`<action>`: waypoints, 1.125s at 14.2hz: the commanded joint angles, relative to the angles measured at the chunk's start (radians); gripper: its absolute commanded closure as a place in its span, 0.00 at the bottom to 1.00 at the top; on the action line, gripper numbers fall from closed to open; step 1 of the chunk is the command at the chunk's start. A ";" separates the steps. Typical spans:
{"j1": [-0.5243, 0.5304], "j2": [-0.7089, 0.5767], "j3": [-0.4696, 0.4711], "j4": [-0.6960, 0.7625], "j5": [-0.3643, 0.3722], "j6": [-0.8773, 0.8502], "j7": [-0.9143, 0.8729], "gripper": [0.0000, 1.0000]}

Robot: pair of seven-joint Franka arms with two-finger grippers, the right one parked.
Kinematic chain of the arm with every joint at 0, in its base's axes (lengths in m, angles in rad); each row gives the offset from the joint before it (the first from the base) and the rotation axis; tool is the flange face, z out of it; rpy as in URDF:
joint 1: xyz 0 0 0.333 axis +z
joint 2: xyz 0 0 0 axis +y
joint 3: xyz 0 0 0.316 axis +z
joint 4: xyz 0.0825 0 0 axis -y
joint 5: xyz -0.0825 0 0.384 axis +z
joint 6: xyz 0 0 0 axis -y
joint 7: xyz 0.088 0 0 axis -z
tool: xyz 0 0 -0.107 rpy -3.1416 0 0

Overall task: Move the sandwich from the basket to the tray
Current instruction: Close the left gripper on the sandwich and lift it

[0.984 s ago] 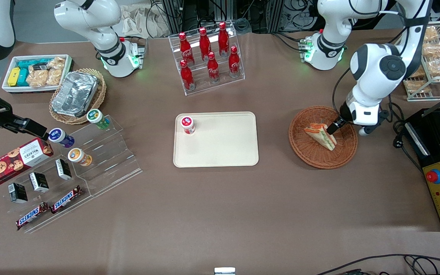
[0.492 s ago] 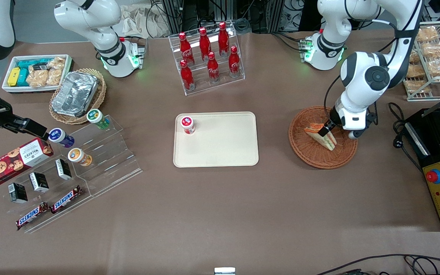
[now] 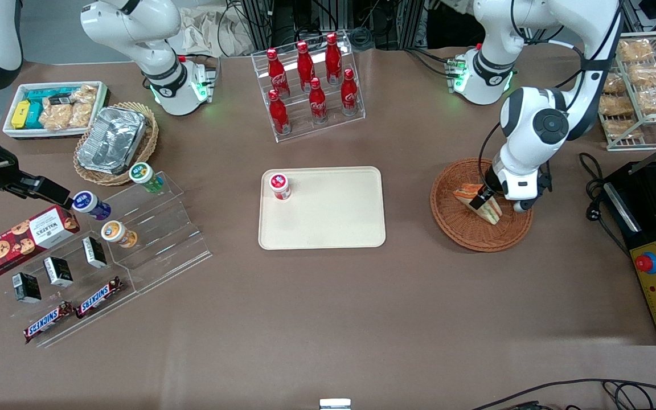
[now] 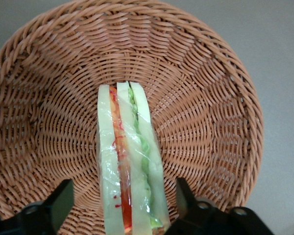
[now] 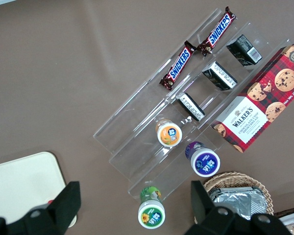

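Gripper (image 4: 122, 205) hangs over the basket (image 4: 201, 73), fingers (image 4: 61, 203) apart, straddling the sandwich (image 4: 130, 161) standing on edge in it. Film-wrapped, it looks light, soft and slippery; pinch gently across the bread faces.

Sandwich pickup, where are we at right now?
The left arm's end effector is still above the basket, open, with one finger on each side of the sandwich. The sandwich stands on edge in the basket, not yet gripped or lifted. The tray waits toward the table's middle, holding only a small red-lidded jar at one corner.
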 commanded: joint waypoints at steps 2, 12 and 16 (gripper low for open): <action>-0.006 0.020 -0.005 0.009 0.026 0.019 -0.058 0.52; -0.002 0.023 -0.005 0.454 0.058 -0.659 0.055 1.00; 0.007 0.005 -0.002 0.611 0.048 -0.830 0.165 1.00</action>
